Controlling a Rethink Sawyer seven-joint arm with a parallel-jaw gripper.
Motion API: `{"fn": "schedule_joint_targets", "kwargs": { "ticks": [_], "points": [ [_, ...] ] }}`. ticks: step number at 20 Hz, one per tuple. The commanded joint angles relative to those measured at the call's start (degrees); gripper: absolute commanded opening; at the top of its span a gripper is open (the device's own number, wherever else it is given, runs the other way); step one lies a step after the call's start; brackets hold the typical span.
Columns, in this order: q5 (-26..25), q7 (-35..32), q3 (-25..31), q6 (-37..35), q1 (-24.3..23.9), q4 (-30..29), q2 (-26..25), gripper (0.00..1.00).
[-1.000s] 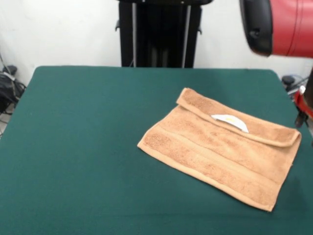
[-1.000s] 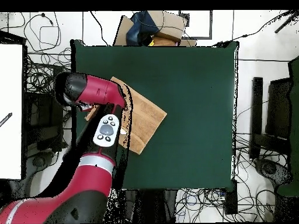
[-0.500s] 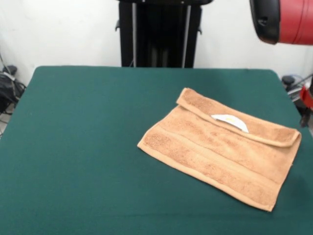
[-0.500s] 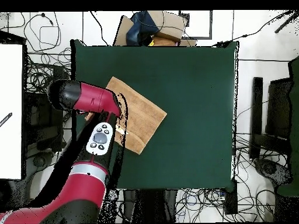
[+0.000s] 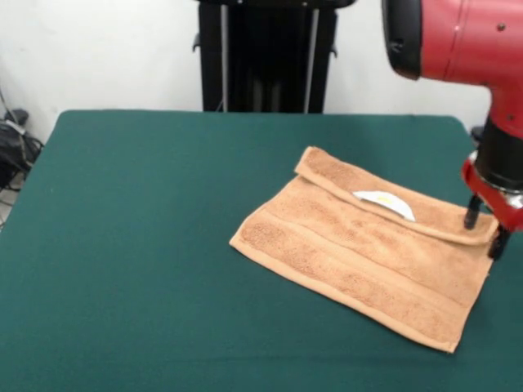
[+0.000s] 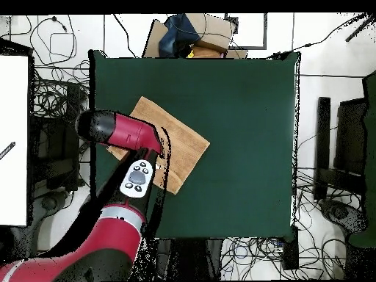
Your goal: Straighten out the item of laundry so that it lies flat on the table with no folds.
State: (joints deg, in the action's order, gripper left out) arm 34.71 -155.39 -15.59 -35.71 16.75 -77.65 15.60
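The item of laundry, a light orange-brown towel (image 5: 368, 253), lies on the right half of the green table (image 5: 139, 245). Its far edge is folded over towards the near side as a narrow flap. A white label (image 5: 384, 202) lies on the flap. My gripper (image 5: 484, 228) hangs at the flap's right-hand corner, low over the towel. Its two dark fingers (image 5: 472, 211) stand apart, one on each side of that corner, so it is open. In the overhead view the towel (image 6: 183, 143) is partly covered by my red arm (image 6: 121, 132), and the gripper is hidden under it.
The black pedestal (image 5: 265, 53) stands behind the table's far edge. The towel's right corner lies near the table's right edge. In the overhead view, cables (image 6: 59, 95) lie around the table, and a cardboard box (image 6: 198, 33) sits beyond one side.
The arm has swung in and come down. The gripper, partly out of the front view before, now shows at the towel's right corner. The towel has not moved.
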Motion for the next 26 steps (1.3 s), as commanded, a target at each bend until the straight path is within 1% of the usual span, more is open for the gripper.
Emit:
{"fn": "schedule_joint_targets", "kwargs": {
  "ticks": [1,6,10,12,17,22,24,26],
  "points": [
    [1.3,-9.9,5.0,2.0,-1.3,-6.0,-2.9,1.00],
    [0.9,-14.0,2.5,0.9,1.7,0.1,-7.9,1.00],
    [1.3,-15.7,1.5,-0.9,2.8,3.1,-9.5,1.00],
    [1.5,-15.6,1.6,-0.6,2.8,3.3,-9.9,1.00],
    [2.4,-14.3,2.9,2.8,2.7,1.9,-10.0,1.00],
    [3.3,-11.1,5.8,4.6,0.4,-4.4,-4.5,1.00],
    [4.1,-7.6,7.9,5.5,-2.1,-10.3,0.7,1.00],
    [4.0,-5.4,7.8,3.2,-3.5,-13.7,5.1,1.00]
  ]
}}
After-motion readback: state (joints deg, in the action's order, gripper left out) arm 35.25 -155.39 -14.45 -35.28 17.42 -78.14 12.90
